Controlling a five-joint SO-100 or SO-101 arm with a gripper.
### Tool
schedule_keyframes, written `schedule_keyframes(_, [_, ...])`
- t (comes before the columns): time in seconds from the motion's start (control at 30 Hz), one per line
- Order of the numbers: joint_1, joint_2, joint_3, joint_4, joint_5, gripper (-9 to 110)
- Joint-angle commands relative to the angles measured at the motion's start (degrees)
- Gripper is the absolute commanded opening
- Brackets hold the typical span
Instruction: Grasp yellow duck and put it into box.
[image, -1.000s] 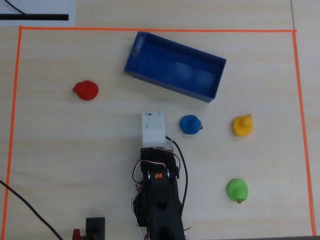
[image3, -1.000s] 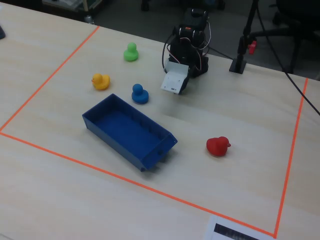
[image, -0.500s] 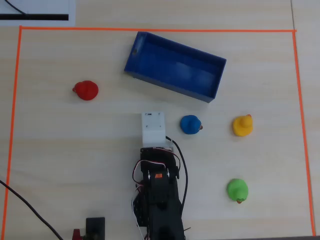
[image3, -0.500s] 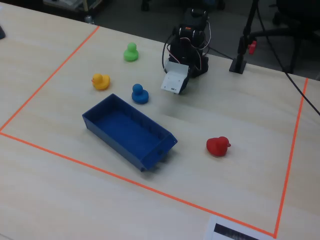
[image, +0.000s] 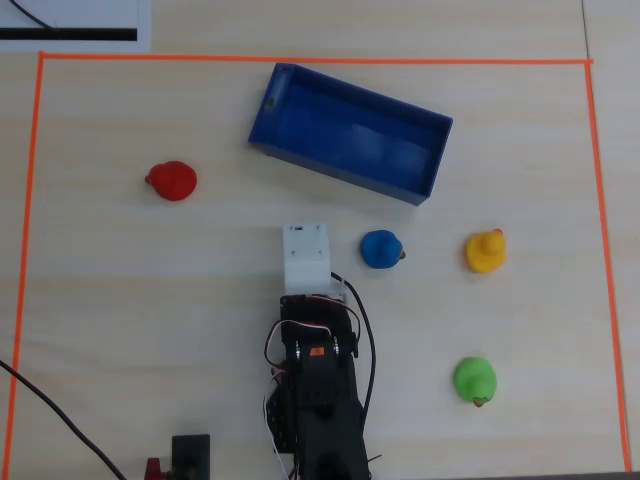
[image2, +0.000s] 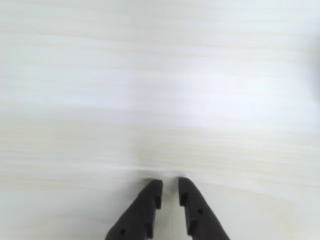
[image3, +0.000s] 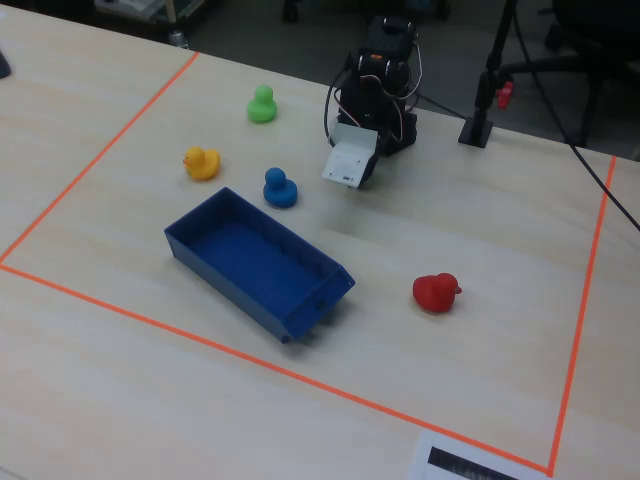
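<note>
The arm sits folded, its end effector (image2: 170, 186) empty, fingers slightly parted.

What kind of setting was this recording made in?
Probably a lab or office workbench set up for robot trials. Orange tape marks a rectangular work area on the pale wood-grain table, a black stand is fixed at the table's edge, and black office-chair bases show behind.
</note>
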Motion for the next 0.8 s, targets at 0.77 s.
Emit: schedule_keyframes(0.77, [38.0,-54.9,-59.6,-31.8,19.0,29])
